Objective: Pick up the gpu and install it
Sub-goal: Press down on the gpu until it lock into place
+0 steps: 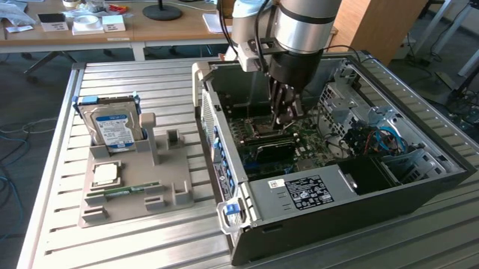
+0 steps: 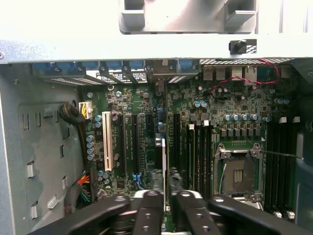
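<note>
The gpu (image 2: 160,147) shows edge-on in the wrist view as a thin upright card standing on the green motherboard (image 2: 234,107), among the long black expansion slots. My gripper (image 2: 166,196) sits right above it, its two black fingers (image 2: 149,210) drawn close together with the card's upper edge between them. In the exterior view the arm reaches straight down into the open computer case (image 1: 337,207), and the gripper (image 1: 286,120) is low over the motherboard (image 1: 299,145). The card itself is visible there just below the fingers.
On the exterior view's left a grey fixture (image 1: 127,207) holds a silver hard drive (image 1: 112,126), a CPU (image 1: 105,174) and a RAM stick (image 1: 131,190). The case walls, drive cage (image 1: 351,95) and blue cables (image 1: 385,137) crowd the arm. An open CPU socket (image 2: 239,169) lies beside the slots.
</note>
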